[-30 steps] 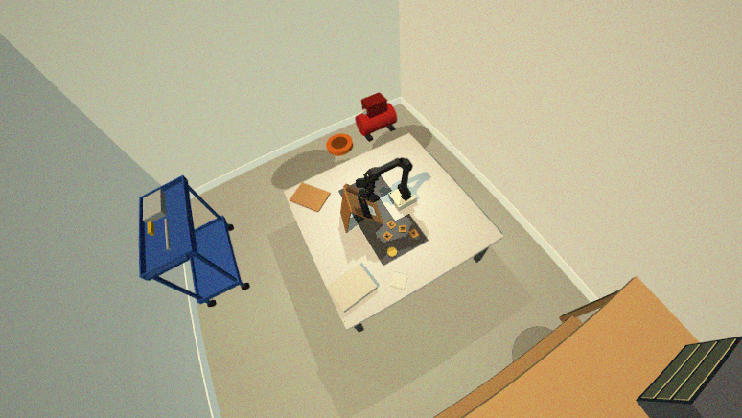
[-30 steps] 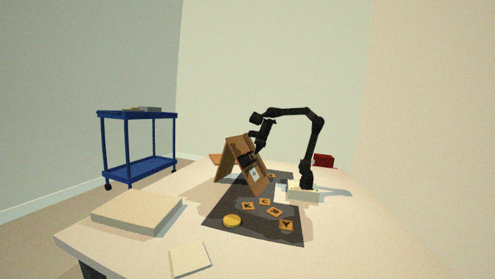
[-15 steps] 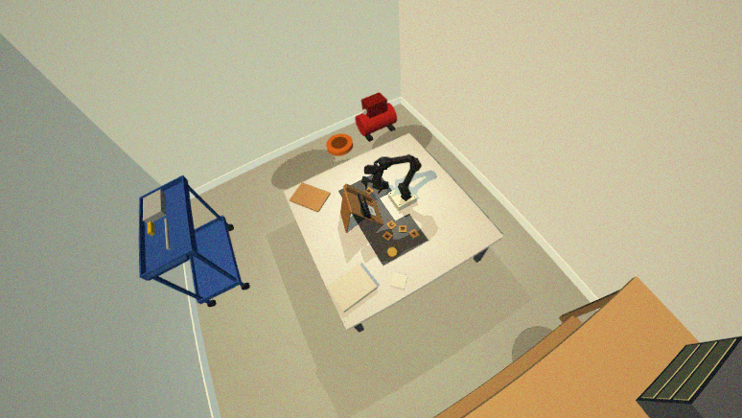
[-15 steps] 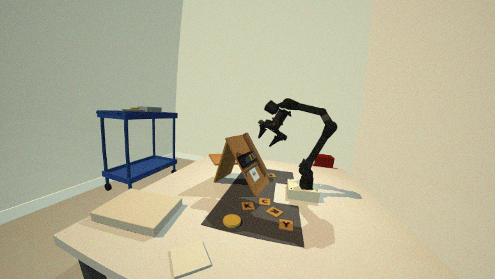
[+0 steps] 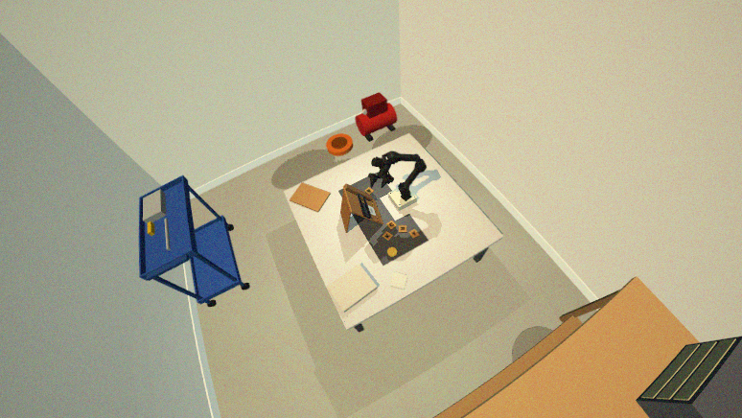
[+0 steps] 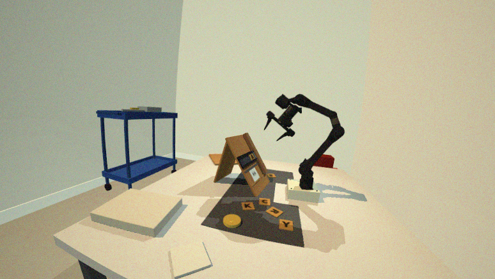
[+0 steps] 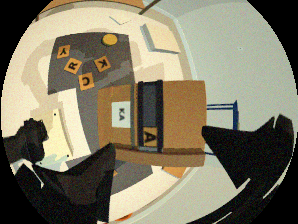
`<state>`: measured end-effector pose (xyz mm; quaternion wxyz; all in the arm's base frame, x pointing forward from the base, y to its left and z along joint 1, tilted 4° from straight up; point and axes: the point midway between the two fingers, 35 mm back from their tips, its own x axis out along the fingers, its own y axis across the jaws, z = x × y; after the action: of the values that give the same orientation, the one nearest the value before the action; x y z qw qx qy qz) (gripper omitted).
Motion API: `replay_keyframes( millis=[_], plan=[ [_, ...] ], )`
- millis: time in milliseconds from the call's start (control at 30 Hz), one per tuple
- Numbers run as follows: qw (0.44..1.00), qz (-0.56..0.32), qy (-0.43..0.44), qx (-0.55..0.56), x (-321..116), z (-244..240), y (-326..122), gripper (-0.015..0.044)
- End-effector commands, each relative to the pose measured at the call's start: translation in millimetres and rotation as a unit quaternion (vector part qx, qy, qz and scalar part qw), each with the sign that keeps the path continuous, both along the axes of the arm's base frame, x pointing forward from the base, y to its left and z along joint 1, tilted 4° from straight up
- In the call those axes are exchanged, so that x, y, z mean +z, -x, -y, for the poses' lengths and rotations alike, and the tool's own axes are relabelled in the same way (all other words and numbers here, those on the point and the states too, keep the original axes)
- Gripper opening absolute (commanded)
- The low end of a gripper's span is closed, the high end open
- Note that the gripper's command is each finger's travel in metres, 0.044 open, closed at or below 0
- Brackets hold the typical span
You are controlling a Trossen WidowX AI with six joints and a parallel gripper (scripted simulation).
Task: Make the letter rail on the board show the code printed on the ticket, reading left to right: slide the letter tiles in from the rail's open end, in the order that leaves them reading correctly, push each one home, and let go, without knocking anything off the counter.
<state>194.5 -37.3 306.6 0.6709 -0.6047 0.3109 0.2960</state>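
The leaning wooden board (image 6: 236, 144) (image 7: 184, 107) carries a dark rail (image 6: 244, 160) (image 7: 150, 104). Tile A (image 6: 252, 156) (image 7: 150, 137) sits in the rail at the end beside the board's raised wooden strip; the rest of the rail is bare. The white ticket (image 6: 254, 174) (image 7: 121, 114) reads KA. Tiles K (image 6: 247, 205) (image 7: 102, 64), C (image 6: 264, 201) (image 7: 86, 81), R (image 6: 274, 211) (image 7: 73, 65) and Y (image 6: 286, 224) (image 7: 63, 51) lie on the dark mat (image 6: 225, 209). Another tile (image 5: 369, 190) (image 6: 271, 175) lies behind the board, its letter unclear. My gripper (image 6: 271, 135) (image 7: 160, 140) is wide open and empty, above the board.
A yellow disc (image 6: 231, 221) (image 7: 109, 39) lies on the mat near the tiles. A thick pale slab (image 6: 136, 211) and a thin pale square (image 6: 189, 259) lie on the counter's near part. An orange-brown panel (image 5: 310, 197) lies beyond the board. A blue cart (image 5: 169, 228) stands off the counter.
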Motion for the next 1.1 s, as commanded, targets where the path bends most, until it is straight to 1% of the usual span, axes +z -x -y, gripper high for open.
replay_keyframes(
  millis=[0,100,167,233,400,533,700,1067],
  plan=[
    [1.000,0.002,0.002,0.004,1,-1,1,0.0440],
    [1.000,0.002,0.002,0.004,1,-1,1,0.0440],
    [1.000,-0.004,-0.018,-0.014,-1,-1,-4,0.0388],
    [0.995,-0.023,-0.070,-0.066,-9,-4,-17,0.0340],
    [0.954,-0.078,-0.194,-0.216,-33,-16,-52,0.0340],
    [0.893,-0.123,-0.270,-0.338,-56,-33,-77,0.0340],
    [0.788,-0.167,-0.333,-0.490,-90,-60,-102,0.0340],
    [0.628,-0.203,-0.363,-0.658,-145,-113,-121,0.0340]
  ],
)
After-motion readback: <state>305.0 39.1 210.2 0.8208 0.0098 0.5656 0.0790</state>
